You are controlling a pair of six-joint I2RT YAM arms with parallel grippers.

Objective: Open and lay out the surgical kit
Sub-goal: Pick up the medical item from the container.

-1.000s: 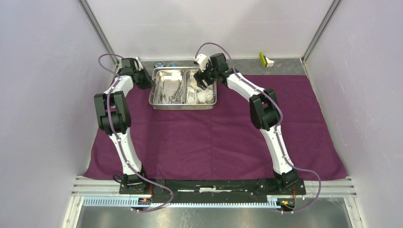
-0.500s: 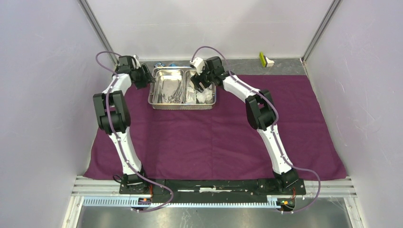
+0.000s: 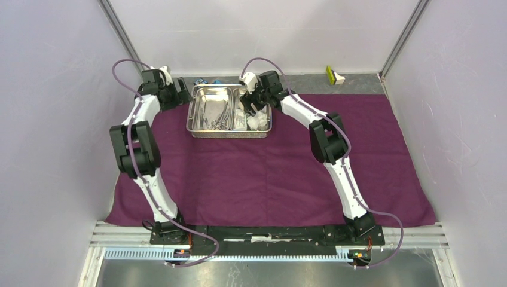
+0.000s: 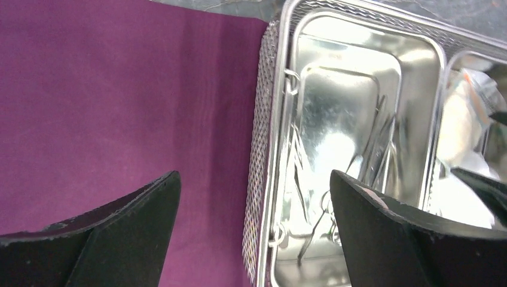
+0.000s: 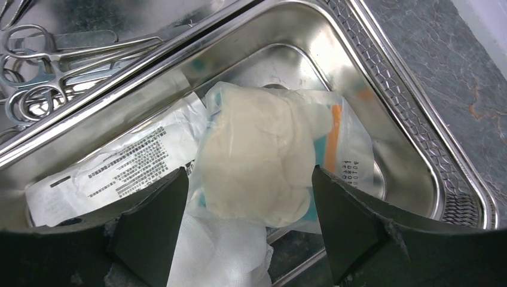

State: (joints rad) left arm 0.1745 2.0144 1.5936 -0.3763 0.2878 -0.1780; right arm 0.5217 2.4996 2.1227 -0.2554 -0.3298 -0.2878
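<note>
Purple cloth wrap [image 3: 269, 173], one two-compartment steel tray [image 4: 263, 119], left pincer [image 4: 254, 179] spread, right pincer [image 5: 250, 173] spread over gauze wad [image 5: 263, 149]

- The white sealed packet [image 5: 113, 173] in the right compartment of the steel tray [image 5: 412, 113] carries rows of black print, too small for me to read.
- The clear pouch [image 5: 353, 149] beside it in that compartment shows an orange bar and tiny black characters, which I cannot read either.

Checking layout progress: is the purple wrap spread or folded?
Spread: the purple wrap lies flat and unfolded, with the steel tray standing on it.
</note>
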